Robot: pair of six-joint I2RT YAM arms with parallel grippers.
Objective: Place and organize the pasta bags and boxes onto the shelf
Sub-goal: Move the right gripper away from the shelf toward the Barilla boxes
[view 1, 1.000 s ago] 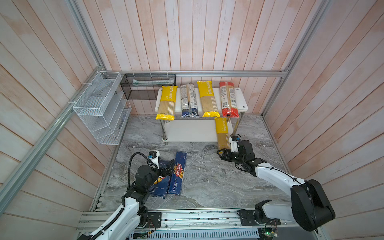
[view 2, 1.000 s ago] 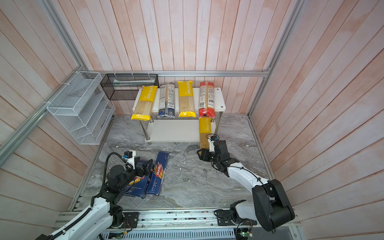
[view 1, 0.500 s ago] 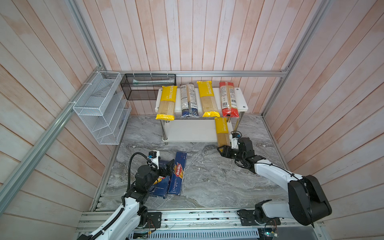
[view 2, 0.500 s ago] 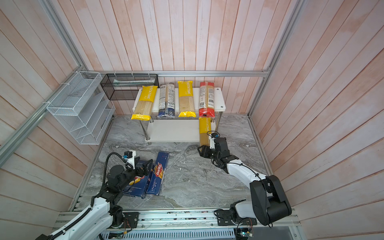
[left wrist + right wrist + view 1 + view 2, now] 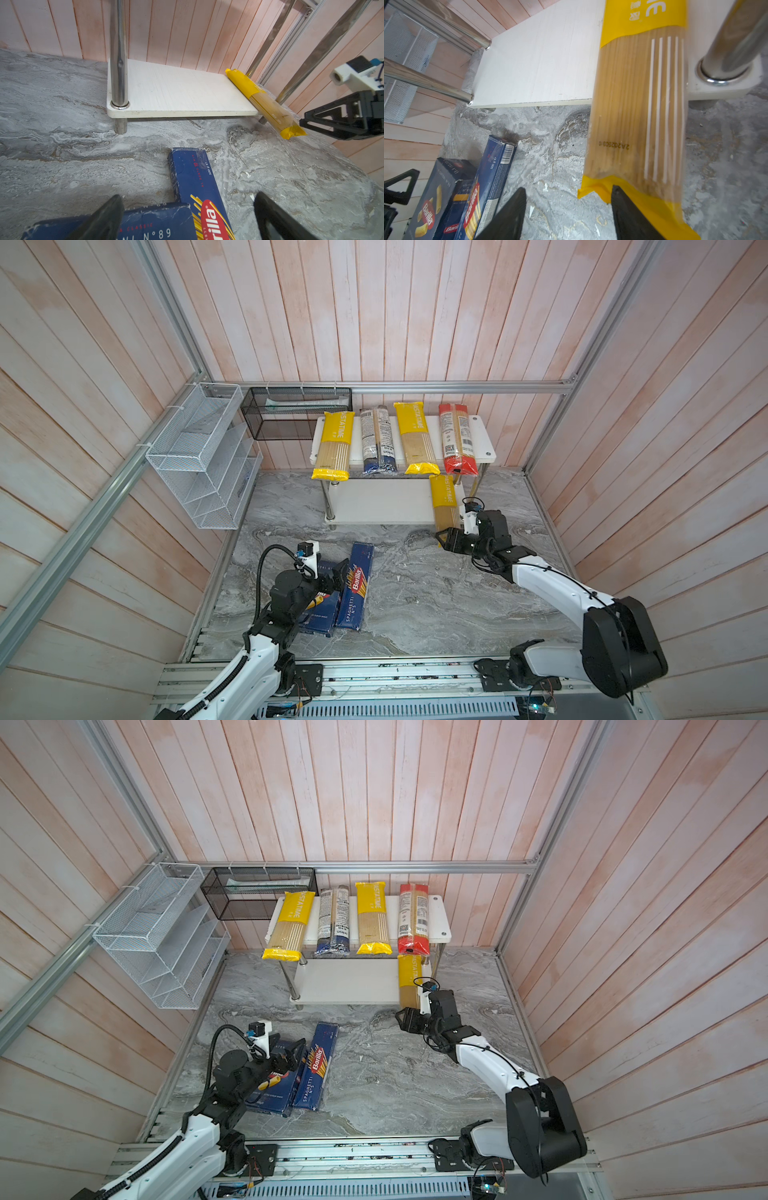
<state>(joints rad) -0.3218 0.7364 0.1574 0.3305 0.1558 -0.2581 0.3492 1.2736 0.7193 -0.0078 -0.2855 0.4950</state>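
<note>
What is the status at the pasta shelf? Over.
Left pincer open above Barilla boxes. Right pincer open at end of yellow bag. Bag partly on lower board. Nothing blocking.

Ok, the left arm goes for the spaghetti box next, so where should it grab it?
Probably across the narrow width of the spaghetti box, on its far half, coming straight down from above. It lies face up on the table, and nearer the arm the rigatoni box crowds one long side; the far half juts past it with both long edges free.

Wire rack [image 5: 199, 456]; mesh basket [image 5: 297, 414], maybe occupied.
</note>
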